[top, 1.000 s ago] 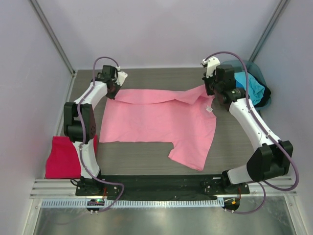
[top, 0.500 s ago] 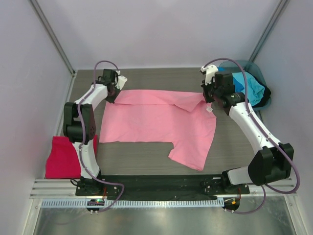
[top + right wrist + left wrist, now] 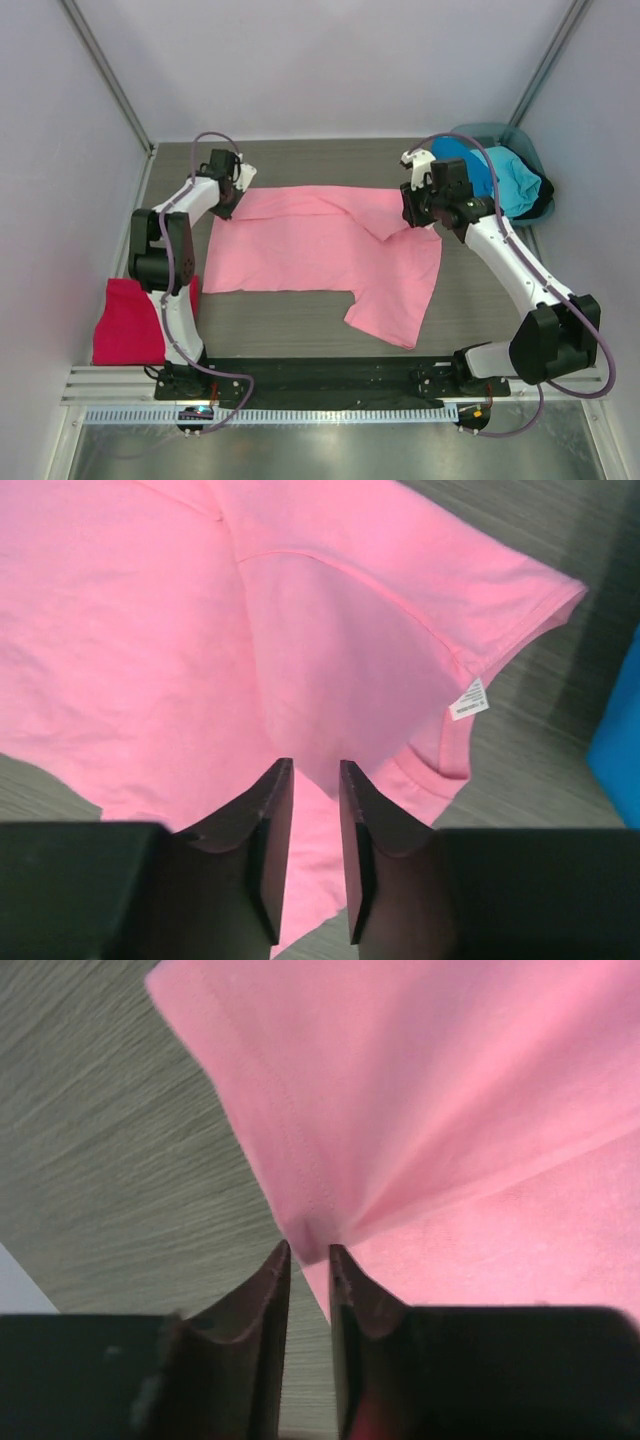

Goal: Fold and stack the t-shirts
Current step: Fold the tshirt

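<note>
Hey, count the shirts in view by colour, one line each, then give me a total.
pink shirt: 1
crimson shirt: 1
blue shirt: 1
turquoise shirt: 1
black shirt: 1
Total: 5 shirts in view. The blue, turquoise and black ones lie bunched in the tub, so the pile may hide more.

The left gripper [image 3: 308, 1252] pinches a gathered fold of the light pink soft cloth t-shirt [image 3: 480, 1110] between its two dark fingers [image 3: 262, 1305], which stand close together with only the cloth in the narrow gap. From the pinch the shirt fans up and to the right in creases, a stitched hem running along its left edge. The grey wood-grain tabletop [image 3: 110, 1160] shows on the left.
</note>
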Motion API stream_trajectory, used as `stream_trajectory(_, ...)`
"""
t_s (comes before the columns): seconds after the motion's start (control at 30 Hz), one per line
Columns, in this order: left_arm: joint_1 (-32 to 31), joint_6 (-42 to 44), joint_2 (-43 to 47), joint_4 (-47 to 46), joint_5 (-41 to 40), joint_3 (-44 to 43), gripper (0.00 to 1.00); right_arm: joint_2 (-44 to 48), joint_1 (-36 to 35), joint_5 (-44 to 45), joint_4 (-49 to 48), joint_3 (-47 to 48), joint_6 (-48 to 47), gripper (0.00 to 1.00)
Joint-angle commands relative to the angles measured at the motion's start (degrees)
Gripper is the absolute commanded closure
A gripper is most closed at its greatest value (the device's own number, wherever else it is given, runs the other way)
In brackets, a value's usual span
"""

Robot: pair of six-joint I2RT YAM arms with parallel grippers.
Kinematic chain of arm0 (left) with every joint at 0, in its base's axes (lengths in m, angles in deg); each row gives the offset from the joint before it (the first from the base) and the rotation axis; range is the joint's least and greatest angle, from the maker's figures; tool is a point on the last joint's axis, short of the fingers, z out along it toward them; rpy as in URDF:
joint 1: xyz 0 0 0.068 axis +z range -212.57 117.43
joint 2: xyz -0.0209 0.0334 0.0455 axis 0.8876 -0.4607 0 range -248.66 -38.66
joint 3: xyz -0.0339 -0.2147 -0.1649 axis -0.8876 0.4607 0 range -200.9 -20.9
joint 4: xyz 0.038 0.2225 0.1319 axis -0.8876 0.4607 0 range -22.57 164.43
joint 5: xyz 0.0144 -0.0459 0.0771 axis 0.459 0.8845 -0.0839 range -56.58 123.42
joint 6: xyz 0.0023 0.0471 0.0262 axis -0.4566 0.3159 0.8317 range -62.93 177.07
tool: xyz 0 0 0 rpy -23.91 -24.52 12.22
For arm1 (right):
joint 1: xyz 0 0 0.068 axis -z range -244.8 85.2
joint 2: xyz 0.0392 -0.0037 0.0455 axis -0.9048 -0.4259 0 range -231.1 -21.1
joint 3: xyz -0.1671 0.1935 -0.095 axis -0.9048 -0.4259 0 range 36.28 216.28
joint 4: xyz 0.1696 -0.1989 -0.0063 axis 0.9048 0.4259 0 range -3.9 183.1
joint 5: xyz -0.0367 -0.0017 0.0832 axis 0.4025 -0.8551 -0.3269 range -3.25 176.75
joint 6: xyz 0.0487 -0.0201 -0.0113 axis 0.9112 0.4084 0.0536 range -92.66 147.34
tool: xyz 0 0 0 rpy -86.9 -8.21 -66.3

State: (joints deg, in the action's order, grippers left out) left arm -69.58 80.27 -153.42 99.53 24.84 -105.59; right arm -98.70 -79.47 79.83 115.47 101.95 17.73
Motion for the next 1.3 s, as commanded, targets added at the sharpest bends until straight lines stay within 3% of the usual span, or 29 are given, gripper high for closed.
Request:
stream_trajectory(0.0, 1.64, -3.07, 4.36, -0.63, -3.46, -1.97, 0.75, 2.63, -0.53, -1.88, 2.45, 3.32, 0.81, 0.65)
stream_trajectory(0.13, 2.0, -3.78, 5.95, -0.19, -3.02, -7.32, 0.59, -0.43, -0.35, 3.92, 0.96, 10.52, 0.82, 0.64)
stream_trajectory(0.33, 2.26, -4.04, -1.59, 4.8, -1.54, -18.21, 0.53, -8.34, -0.09, 9.64, -4.22, 13.78, -2.96, 0.65)
stream_trajectory(0.43, 3.57, -7.02, -8.88, 12.18, 1.36, -31.98, 0.49, -16.14, 1.66, 9.82, -4.84, 16.84, -3.14, 0.67)
stream_trajectory(0.53, 3.93, -8.08, -14.17, 17.29, 2.51, -37.64, 0.46, -20.55, 4.38, 9.47, -4.93, 20.79, -2.61, 0.68)
stream_trajectory(0.87, 4.63, -10.81, -20.93, 20.28, 5.24, -44.68, 0.43, -35.77, 7.64, 10.17, -0.37, 34.43, -7.0, 0.69)
stream_trajectory(1.27, 5.16, -12.39, -25.6, 22.92, 6.47, -49.0, 0.37, -40.61, 7.65, 18.52, 0.87, 34.0, -10.96, 0.68)
